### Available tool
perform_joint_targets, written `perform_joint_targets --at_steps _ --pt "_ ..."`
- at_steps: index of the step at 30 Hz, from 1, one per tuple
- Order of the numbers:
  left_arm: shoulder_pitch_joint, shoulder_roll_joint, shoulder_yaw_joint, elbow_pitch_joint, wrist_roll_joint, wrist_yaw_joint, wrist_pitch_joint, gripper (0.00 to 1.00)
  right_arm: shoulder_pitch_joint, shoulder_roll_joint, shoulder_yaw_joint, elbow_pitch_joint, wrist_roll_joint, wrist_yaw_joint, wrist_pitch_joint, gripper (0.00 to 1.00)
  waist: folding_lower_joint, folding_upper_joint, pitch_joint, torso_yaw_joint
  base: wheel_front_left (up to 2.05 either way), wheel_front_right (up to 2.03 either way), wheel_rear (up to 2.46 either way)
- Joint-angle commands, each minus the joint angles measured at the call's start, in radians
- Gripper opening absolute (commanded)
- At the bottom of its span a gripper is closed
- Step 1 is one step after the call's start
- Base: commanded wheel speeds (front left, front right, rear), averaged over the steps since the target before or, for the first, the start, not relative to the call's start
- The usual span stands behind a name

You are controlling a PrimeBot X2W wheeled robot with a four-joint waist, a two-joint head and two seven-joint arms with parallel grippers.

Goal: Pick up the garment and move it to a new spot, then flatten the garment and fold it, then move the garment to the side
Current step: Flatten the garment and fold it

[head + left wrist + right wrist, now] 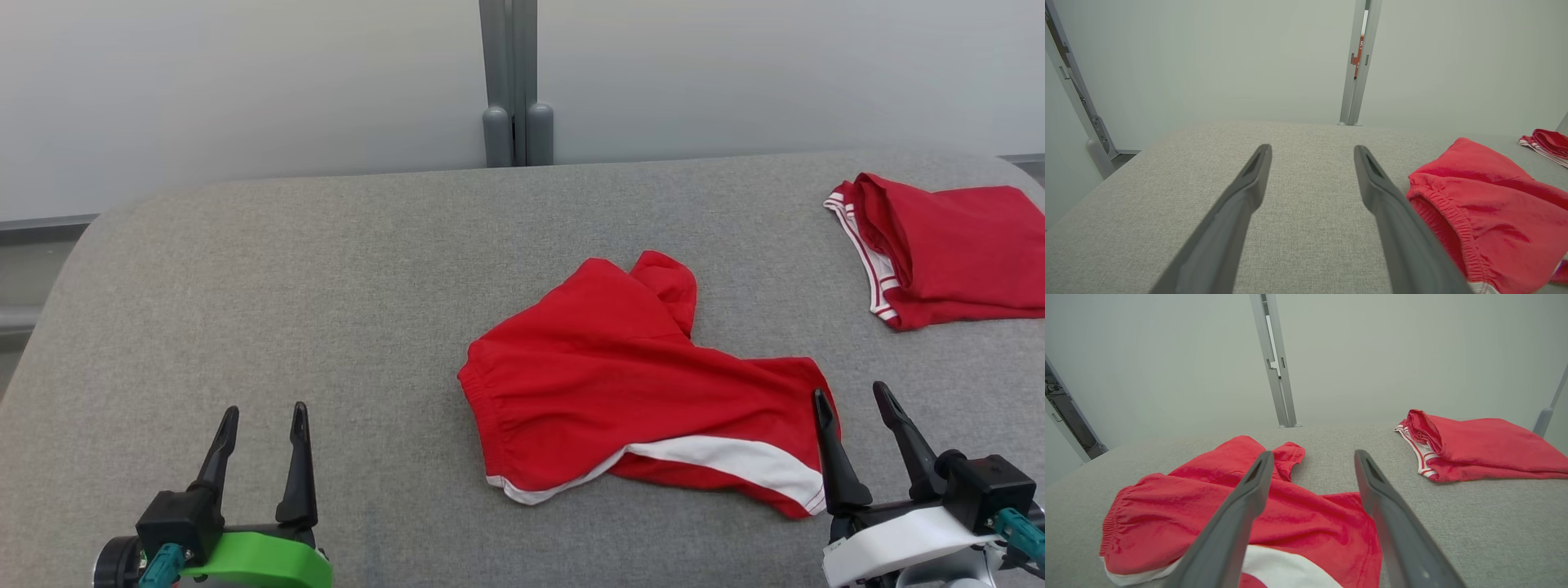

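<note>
Head view: red shorts (pixel 620 384) are lying crumpled on the table (pixel 286 286), a bit right of centre, one leg bunching up toward the far side, white stripe (pixel 718 457) running along the near hem. The left gripper (pixel 266 408) is hovering well apart from them at near left, fingers spread wide, holding nothing. The right gripper (pixel 851 390) is sitting just beside the near-right leg hem, fingers also wide and empty. Shorts are looking thin, soft and light; probably draping and sagging once lifted, maybe a little slick. Best holds, I'm judging: the gathered elastic waistband (pixel 482 400) at their left edge, plus the leg hem by the right gripper. Table is wearing a coarse grey woven cover, corners rounded. A folded garment (pixel 955 253), red with white trim, is lying at far right.
</note>
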Motion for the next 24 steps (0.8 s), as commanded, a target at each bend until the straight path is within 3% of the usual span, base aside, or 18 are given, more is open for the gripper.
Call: perform_joint_targets --at_steps 1,24 --pt "0.015 0.002 0.002 0.000 0.003 -0.001 -0.003 1.00 0.008 -0.001 0.002 0.003 -0.005 -0.002 0.000 1.00 0.0000 -0.0001 0.001 -0.001 0.00 0.00 0.00" --pt "0.014 0.002 -0.014 0.006 0.000 -0.004 -0.003 1.00 0.000 -0.002 0.003 0.019 0.001 -0.002 0.000 1.00 0.0000 -0.0001 0.005 -0.003 0.00 0.00 0.00"
